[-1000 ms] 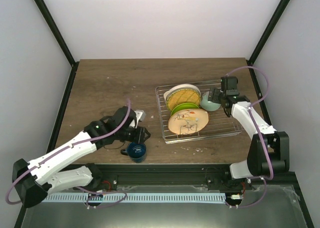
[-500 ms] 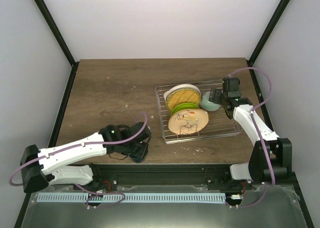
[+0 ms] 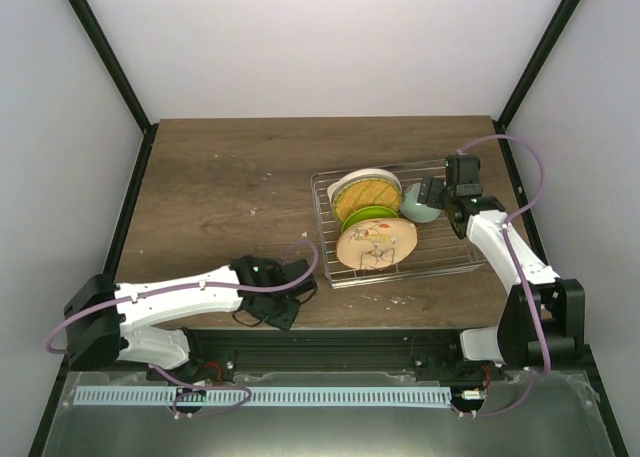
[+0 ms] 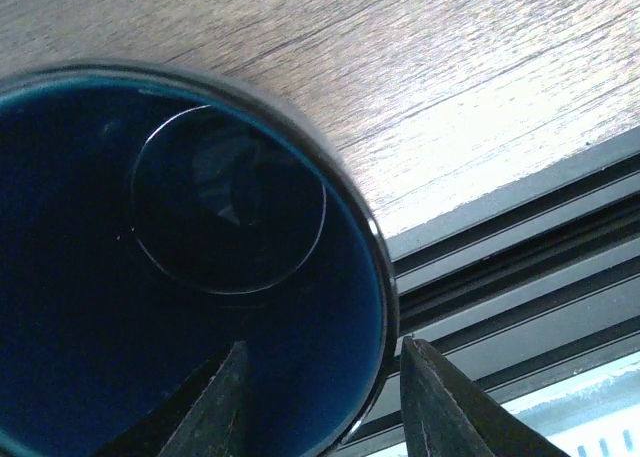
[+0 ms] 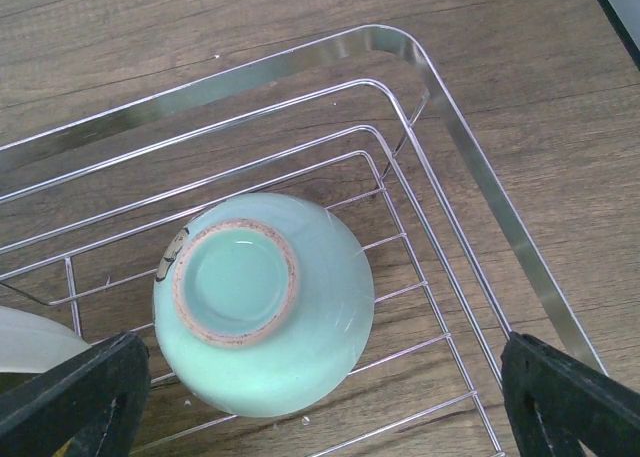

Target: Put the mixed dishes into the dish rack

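The dark blue mug stands upright at the table's near edge. My left gripper is open and straddles its rim, one finger inside and one outside. In the top view my left gripper covers the mug. The silver dish rack holds the cream plate, yellow-orange plate, lime green plate and tan plate on edge. The mint bowl lies upside down in the rack. My right gripper hovers wide open above it.
The table's front edge and a black and grey rail run just past the mug. Black frame posts stand at the back corners. Small crumbs lie in front of the rack.
My left arm has swung toward the near edge, bringing its gripper down over the mug, which showed beside it before. The right arm has barely moved.
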Tool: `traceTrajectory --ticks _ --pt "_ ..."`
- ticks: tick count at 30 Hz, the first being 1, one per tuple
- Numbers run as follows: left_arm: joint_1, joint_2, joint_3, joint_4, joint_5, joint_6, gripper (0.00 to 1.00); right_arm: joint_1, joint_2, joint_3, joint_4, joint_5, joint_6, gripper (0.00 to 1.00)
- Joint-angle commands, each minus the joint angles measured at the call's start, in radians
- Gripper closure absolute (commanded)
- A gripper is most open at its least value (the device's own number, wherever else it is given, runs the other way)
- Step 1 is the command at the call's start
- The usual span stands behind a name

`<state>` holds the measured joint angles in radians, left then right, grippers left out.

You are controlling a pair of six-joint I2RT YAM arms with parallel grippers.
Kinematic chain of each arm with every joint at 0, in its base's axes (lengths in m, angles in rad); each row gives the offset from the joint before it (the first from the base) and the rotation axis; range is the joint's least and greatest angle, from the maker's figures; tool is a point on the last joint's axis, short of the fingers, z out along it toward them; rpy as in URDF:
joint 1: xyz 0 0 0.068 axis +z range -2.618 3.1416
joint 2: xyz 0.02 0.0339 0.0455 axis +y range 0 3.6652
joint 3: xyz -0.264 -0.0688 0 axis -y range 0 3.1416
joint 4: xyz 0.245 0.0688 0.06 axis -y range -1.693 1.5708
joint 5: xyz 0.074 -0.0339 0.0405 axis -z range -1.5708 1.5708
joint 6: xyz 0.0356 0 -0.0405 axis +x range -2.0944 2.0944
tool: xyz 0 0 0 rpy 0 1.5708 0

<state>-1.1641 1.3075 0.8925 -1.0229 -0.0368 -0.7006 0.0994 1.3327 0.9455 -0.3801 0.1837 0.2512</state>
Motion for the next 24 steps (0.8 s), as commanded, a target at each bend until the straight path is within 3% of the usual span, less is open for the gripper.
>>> traceTrajectory --ticks 1,10,17,24 --pt "-0.017 0.027 -0.006 0.03 0.018 0.016 0.57 -0.007 -0.025 0.004 -0.014 0.013 0.002 0.03" --pt "-0.027 0.079 -0.041 0.085 0.06 0.022 0.76 -0.008 -0.023 -0.006 -0.011 0.013 0.002 0.03" --pt "-0.034 0.103 -0.034 0.098 0.055 0.024 1.0 -0.008 -0.031 -0.013 -0.012 0.016 0.0 0.02" --pt "-0.032 0.025 0.049 0.084 -0.026 0.041 1.0 -0.008 -0.05 -0.018 -0.012 -0.007 -0.004 0.03"
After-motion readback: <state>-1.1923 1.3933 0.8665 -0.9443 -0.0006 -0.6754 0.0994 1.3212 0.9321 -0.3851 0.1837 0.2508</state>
